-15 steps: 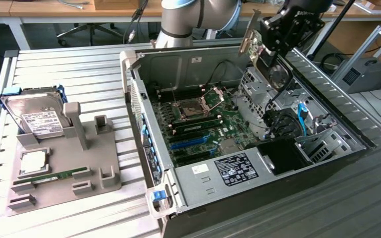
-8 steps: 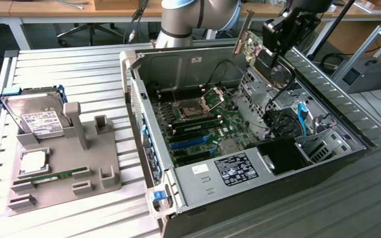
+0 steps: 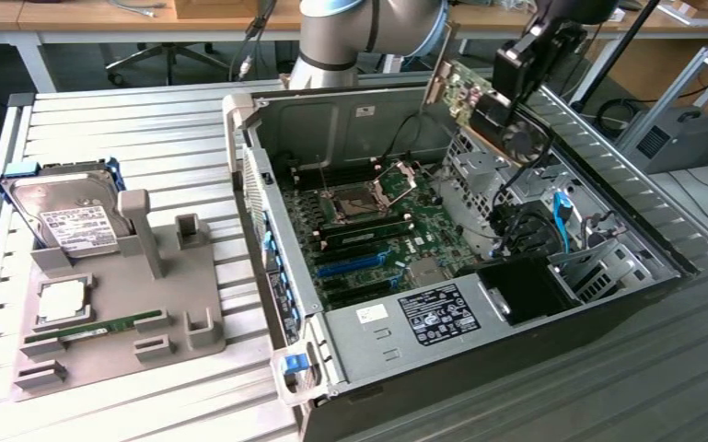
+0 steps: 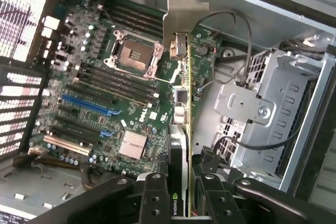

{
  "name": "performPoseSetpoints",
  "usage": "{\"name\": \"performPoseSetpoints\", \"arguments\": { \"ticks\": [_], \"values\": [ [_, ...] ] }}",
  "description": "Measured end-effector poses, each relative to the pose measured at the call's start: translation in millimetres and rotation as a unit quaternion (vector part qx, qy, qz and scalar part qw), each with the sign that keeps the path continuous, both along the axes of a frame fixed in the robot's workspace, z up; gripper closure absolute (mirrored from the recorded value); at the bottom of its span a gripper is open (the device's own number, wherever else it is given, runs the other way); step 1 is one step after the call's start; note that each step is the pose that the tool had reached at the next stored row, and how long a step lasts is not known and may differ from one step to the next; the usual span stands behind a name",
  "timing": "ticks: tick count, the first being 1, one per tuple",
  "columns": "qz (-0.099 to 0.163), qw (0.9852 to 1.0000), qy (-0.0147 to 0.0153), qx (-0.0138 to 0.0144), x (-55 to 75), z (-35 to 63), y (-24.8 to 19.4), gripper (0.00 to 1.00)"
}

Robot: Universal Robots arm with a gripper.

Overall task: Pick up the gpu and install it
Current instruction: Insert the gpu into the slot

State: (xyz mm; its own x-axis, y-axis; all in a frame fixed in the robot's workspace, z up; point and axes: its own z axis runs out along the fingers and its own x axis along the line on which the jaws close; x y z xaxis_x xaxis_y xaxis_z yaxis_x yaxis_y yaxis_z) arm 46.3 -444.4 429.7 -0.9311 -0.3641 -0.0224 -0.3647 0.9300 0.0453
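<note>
Gripper (image 4: pixel 182 195) clamps gpu (image 4: pixel 181 24); hangs over mobo (image 4: pixel 105 93) in case (image 3: pixel 329 115).

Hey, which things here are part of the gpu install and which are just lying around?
Job: gpu gripped by the jaws; open computer case; motherboard.
Lying about: hard drive; RAM stick; processor chip; grey fixture.
</note>
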Motion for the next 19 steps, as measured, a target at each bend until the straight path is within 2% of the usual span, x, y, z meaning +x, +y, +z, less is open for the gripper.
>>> {"name": "performPoseSetpoints", "arguments": {
  "ticks": [2, 6, 10, 12, 14, 16, 18, 19],
  "values": [
    [0.028, 0.9996, 0.0000, -0.0004, 0.0, 0.0, 0.0, 0.73],
    [0.063, 0.9980, 0.0000, -0.0008, 0.0, 0.0, 0.0, 0.73],
    [0.107, 0.9942, 0.0000, -0.0014, 0.0, 0.0, 0.0, 0.73],
    [0.130, 0.9915, 0.0000, -0.0018, 0.0, 0.0, 0.0, 0.73],
    [0.160, 0.9871, 0.0000, -0.0023, 0.0, 0.0, 0.0, 0.73],
    [0.178, 0.9840, 0.0000, -0.0026, 0.0, 0.0, 0.0, 0.73],
    [0.204, 0.9791, 0.0000, -0.0029, 0.0, 0.0, 0.0, 0.73],
    [0.211, 0.9774, 0.0000, -0.0030, 0.0, 0.0, 0.0, 0.73]
  ]
}}
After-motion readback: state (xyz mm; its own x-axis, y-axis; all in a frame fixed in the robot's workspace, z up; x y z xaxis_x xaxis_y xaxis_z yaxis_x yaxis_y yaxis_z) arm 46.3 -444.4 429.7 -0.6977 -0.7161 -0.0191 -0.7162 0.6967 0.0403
